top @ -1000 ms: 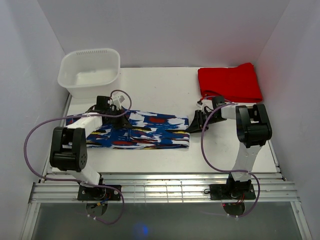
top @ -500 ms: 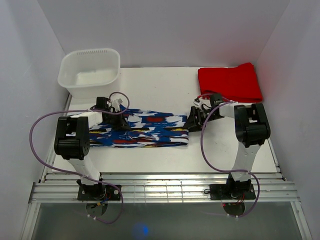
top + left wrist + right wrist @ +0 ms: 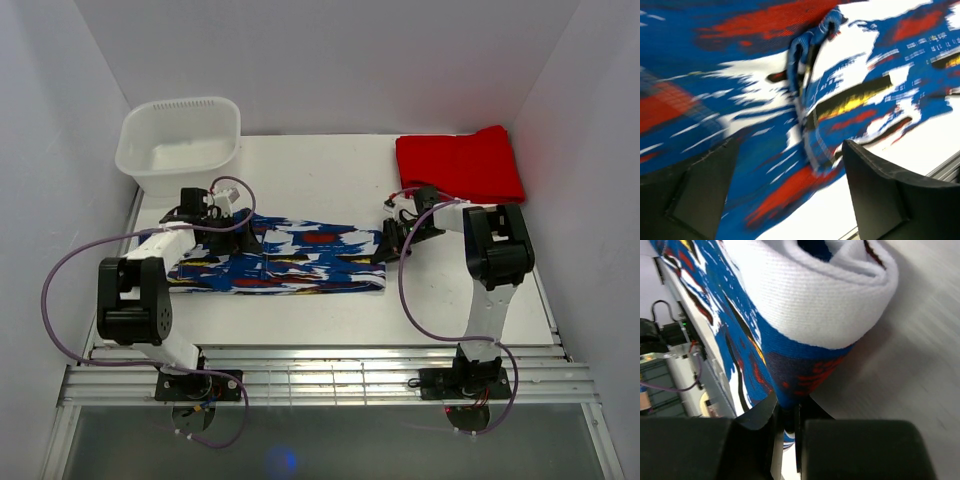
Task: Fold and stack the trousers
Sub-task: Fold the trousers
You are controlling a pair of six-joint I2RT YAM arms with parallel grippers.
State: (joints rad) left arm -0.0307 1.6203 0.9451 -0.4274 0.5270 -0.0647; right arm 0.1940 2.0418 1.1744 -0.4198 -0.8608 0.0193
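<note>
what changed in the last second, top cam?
The right hand stayed at the trousers' right end, now shut on it; that end sits slightly further right. Left wrist swung left, the left hand open over the cloth. The tub and red garment unchanged.

**What the views keep back**

From above, the left gripper (image 3: 248, 238) is too small and dark to show its fingers, and the left arm (image 3: 165, 243) covers the left end of the trousers (image 3: 300, 258). In the left wrist view the print is smeared by blur, and the lower edge cuts both fingers (image 3: 695, 195). In the right wrist view, the right gripper (image 3: 787, 415) hides the pinched fabric. The trousers leave the frame at top and left, and the table (image 3: 920, 365) is blurred.
</note>
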